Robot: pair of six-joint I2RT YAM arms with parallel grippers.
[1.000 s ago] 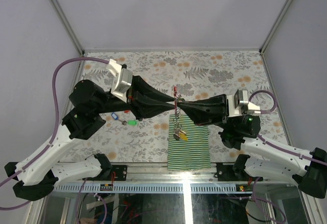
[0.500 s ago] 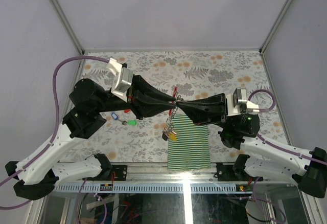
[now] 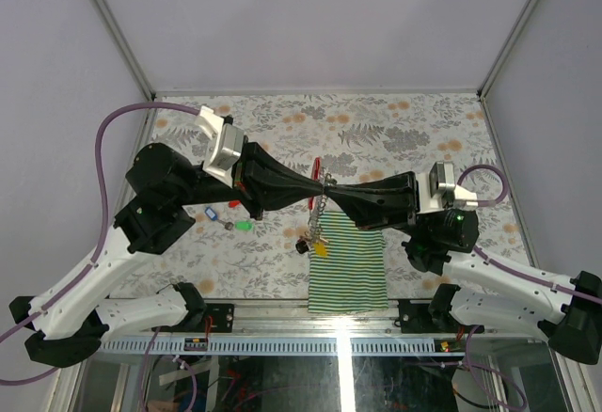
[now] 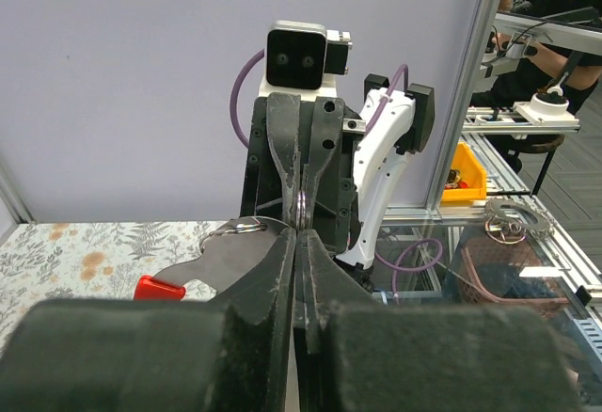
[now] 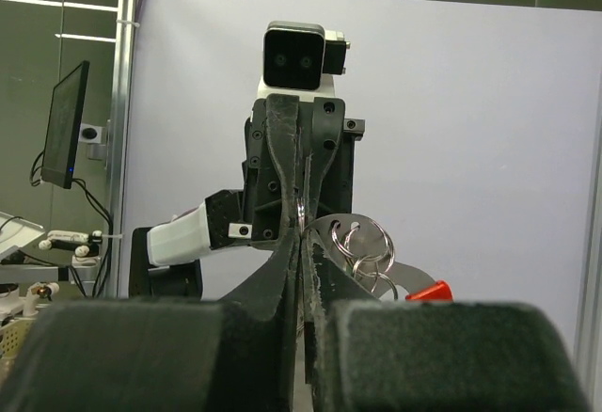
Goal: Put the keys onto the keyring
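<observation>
My left gripper (image 3: pixel 319 183) and right gripper (image 3: pixel 330 186) meet tip to tip above the table's middle. Both are shut on a thin metal ring (image 4: pixel 302 207) of the keyring (image 3: pixel 318 169), whose grey plate (image 4: pixel 212 266) ends in a red clip (image 4: pixel 158 288). From it a chain hangs down to a bunch of keys (image 3: pixel 314 241), one with a yellow tag. The right wrist view shows the plate (image 5: pixel 376 266) with rings threaded through its holes just right of my shut right gripper (image 5: pixel 301 238). The left gripper (image 4: pixel 301 235) shows no gap. Loose keys with a blue tag (image 3: pixel 211 213) and a green tag (image 3: pixel 244 226) lie beside the left arm.
A green-and-white striped cloth (image 3: pixel 353 266) lies on the flowered table (image 3: pixel 395 130) near the front edge, below the grippers. The left arm's forearm is just left of the loose keys. Frame posts stand at the table's back corners.
The left gripper has closed fully at the ring. The hanging chain and keys have swung left, from over the cloth to its left edge.
</observation>
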